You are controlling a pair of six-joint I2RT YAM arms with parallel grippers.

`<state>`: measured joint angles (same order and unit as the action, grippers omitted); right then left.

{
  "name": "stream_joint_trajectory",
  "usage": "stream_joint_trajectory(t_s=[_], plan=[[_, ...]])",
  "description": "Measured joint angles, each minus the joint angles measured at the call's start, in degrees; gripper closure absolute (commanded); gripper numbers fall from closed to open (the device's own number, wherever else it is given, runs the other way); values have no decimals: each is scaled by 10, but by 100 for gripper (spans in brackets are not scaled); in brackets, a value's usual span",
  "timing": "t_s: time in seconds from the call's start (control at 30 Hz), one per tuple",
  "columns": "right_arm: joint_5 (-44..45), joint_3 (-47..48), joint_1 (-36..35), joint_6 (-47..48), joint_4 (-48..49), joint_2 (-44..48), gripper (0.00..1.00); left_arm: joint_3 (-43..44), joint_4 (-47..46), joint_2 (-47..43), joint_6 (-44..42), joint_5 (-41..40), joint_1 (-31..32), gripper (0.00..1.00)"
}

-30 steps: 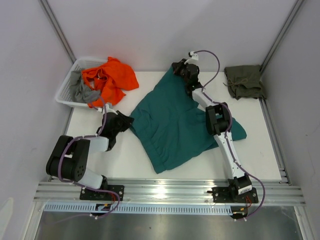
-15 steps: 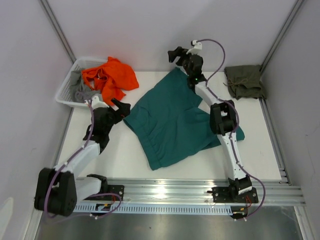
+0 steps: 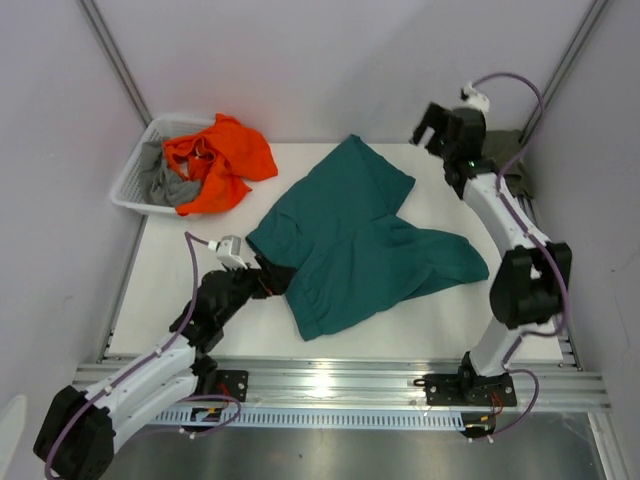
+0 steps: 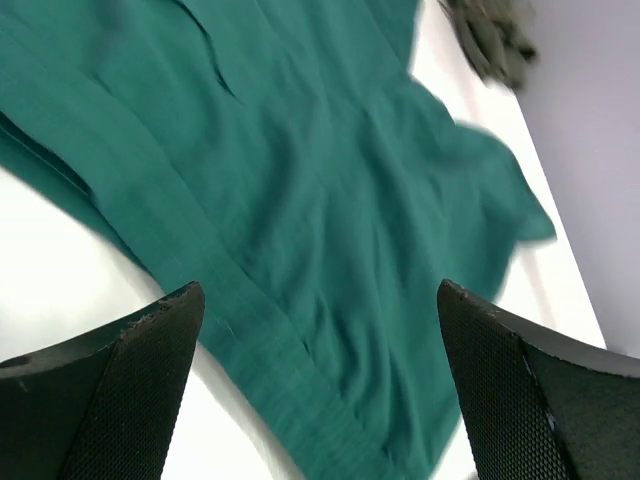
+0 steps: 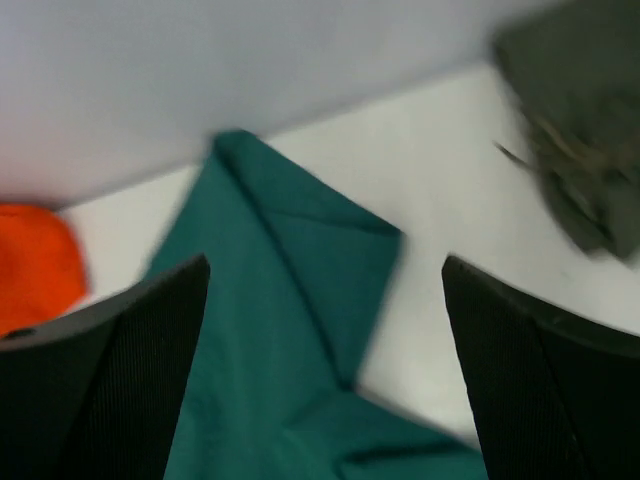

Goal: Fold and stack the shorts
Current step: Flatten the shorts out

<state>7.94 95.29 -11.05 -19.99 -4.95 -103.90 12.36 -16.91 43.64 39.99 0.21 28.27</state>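
i see the big teal shorts (image 3: 360,245) lying spread out flat in the middle of the table (image 3: 180,255), w/ the small olive shorts (image 5: 580,140) folded in the far right corner. my left gripper (image 4: 318,295) is low by the teal pair's left edge, fingers wide apart, holding nothing. right gripper (image 5: 325,265) is wide apart too & empty, up near the far right corner.

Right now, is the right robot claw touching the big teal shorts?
Apart. The top view shows the right gripper open by the far right corner, with bare table between it and the teal shorts.
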Motion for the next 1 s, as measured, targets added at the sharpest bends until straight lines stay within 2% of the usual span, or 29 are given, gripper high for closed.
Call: stream_joint_trajectory(t_s=[0.17, 0.27, 0.4, 0.47, 0.5, 0.53, 0.63, 0.83, 1.0], plan=[[57, -239, 29, -52, -69, 156, 2, -54, -12, -84, 7, 0, 85, 1], [66, -361, 54, -86, -97, 253, 12, -79, -29, -98, 13, -17, 148, 1], [112, -482, 90, -132, -129, 366, 19, -89, -59, -53, 16, -37, 203, 1], [126, -521, 102, -143, -144, 410, 23, -89, -81, -17, 16, -43, 210, 1], [128, -536, 111, -144, -145, 428, 30, -89, -93, 3, 15, -46, 211, 1], [126, -546, 120, -143, -145, 443, 31, -90, -106, 24, 15, -47, 211, 1], [114, -551, 147, -138, -129, 440, 32, -90, -144, 79, 13, -45, 212, 1], [89, -541, 142, -135, -101, 318, 28, -90, -235, 217, 9, -38, 213, 1], [80, -567, 145, -146, -76, 319, 33, -90, -322, 284, 10, -24, 213, 2]])
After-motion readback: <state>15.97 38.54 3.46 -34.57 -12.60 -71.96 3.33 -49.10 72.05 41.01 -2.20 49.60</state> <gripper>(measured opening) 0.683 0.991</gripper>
